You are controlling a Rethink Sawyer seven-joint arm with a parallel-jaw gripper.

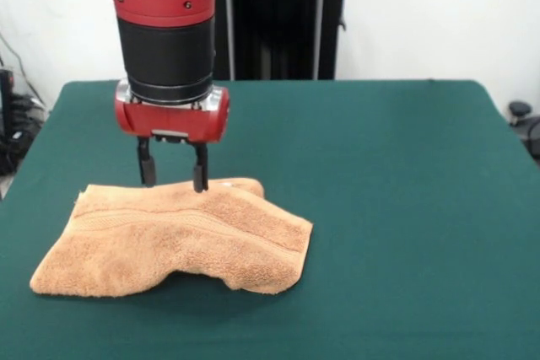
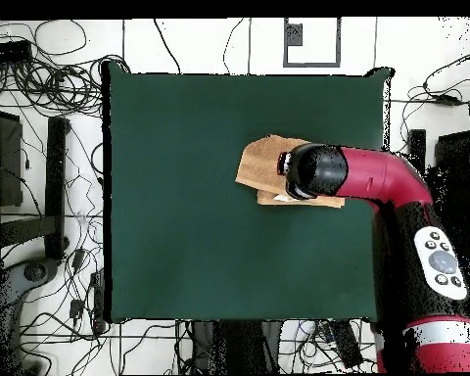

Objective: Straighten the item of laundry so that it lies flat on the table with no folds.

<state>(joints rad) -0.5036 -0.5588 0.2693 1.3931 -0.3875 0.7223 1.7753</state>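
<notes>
Towel (image 1: 173,238) sits at roughly 8 o'clock on the bench (image 1: 405,208) in the front view, doubled over with a raised hump, so not flat yet. Claw (image 1: 173,176) hangs over its far edge, fingers wide apart, tips at the cloth. Unfolding remains.

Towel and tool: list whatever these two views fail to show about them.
- Overhead view: the arm covers the tool and much of the towel, hiding its full outline.
- Front view: the towel's far edge, behind its raised fold, is hidden.
- Front view: whether the open tool touches the towel or hangs just behind it cannot be told.
</notes>
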